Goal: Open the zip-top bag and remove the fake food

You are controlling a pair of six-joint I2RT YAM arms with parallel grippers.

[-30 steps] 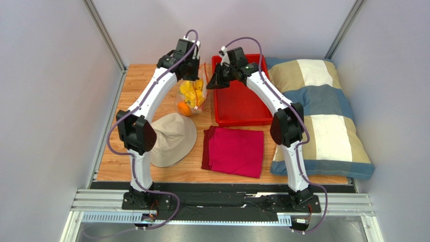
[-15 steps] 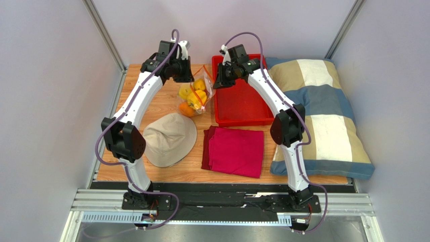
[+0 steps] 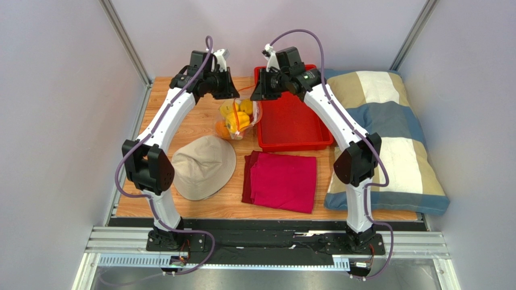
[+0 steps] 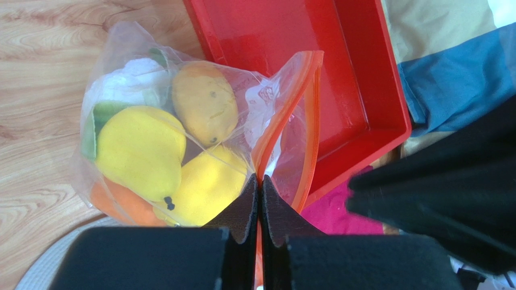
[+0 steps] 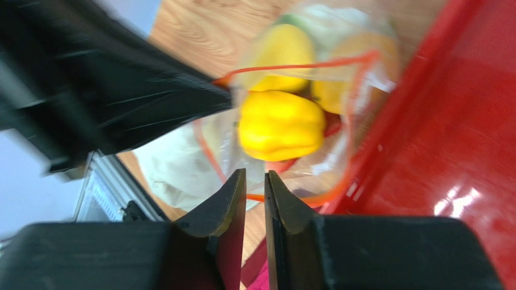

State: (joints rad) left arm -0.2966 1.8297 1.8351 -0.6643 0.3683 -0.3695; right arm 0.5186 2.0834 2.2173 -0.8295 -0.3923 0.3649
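The zip-top bag (image 3: 237,118) hangs over the wood table just left of the red tray, its orange-red zip strip (image 4: 307,115) parted into an open loop. My left gripper (image 4: 259,181) is shut on one side of that strip, holding the bag up. Inside lies the fake food: a yellow bell pepper (image 5: 280,125), two yellow fruits (image 4: 140,151), an orange (image 4: 118,202) and white cauliflower (image 4: 124,81). My right gripper (image 5: 255,175) stands just above the bag's other lip, jaws parted by a narrow gap with nothing between them. From above it sits at the tray's left rim (image 3: 258,93).
The red tray (image 3: 289,125) lies right of the bag. A beige hat (image 3: 203,166) and a folded magenta cloth (image 3: 281,181) lie nearer the bases. A striped pillow (image 3: 381,139) fills the right side. The two wrists are close together.
The right gripper's jaws have parted a little and let go of the bag's lip. The bag's mouth now gapes wider. The left gripper kept its hold and shifted the bag slightly.
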